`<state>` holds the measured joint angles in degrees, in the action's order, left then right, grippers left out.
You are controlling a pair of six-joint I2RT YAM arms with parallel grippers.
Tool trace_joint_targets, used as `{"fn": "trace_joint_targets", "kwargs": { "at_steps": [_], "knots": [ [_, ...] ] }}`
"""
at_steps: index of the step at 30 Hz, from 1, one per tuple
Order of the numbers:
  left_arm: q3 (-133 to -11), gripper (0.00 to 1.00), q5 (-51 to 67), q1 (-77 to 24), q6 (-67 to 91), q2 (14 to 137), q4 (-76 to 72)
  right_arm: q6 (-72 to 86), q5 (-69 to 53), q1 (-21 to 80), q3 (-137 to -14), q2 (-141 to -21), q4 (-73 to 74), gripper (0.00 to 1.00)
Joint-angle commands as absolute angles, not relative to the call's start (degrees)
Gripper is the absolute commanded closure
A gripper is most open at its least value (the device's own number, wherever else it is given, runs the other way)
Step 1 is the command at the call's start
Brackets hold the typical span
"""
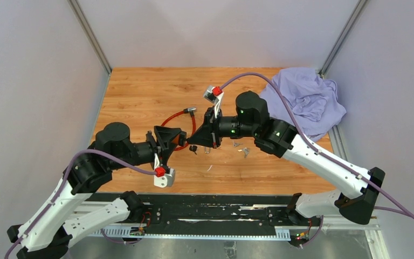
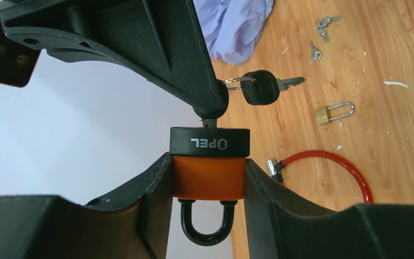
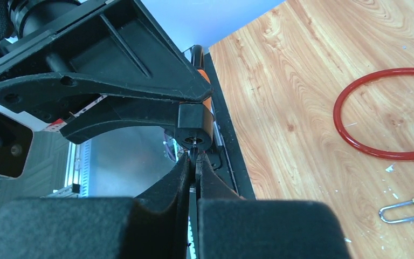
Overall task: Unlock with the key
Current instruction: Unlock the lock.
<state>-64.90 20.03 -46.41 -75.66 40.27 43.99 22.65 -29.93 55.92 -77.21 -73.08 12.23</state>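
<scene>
Our left gripper clamps the orange padlock above the table; our right gripper pinches tight on the key at the keyhole; the shackle looks seated, so we judge turning and release are not yet done.

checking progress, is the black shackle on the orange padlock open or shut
Shut: both legs of the black U-shaped shackle sit inside the body of the orange padlock.
</scene>
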Motion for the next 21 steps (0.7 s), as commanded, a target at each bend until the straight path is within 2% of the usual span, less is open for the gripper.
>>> {"fn": "trace_joint_targets", "kwargs": {
  "at_steps": [1, 21],
  "knots": [
    [-66.70, 1.00, 20.57, -46.93, -78.60, 39.66, 39.58, 29.30, -31.97, 56.56, -75.10, -72.93, 5.48, 1.00],
    [-55.45, 1.00, 19.17, -46.93, -103.65, 30.44, 32.93, 57.79, -40.61, 50.64, -65.28, -74.10, -16.59, 0.99]
  ]
}}
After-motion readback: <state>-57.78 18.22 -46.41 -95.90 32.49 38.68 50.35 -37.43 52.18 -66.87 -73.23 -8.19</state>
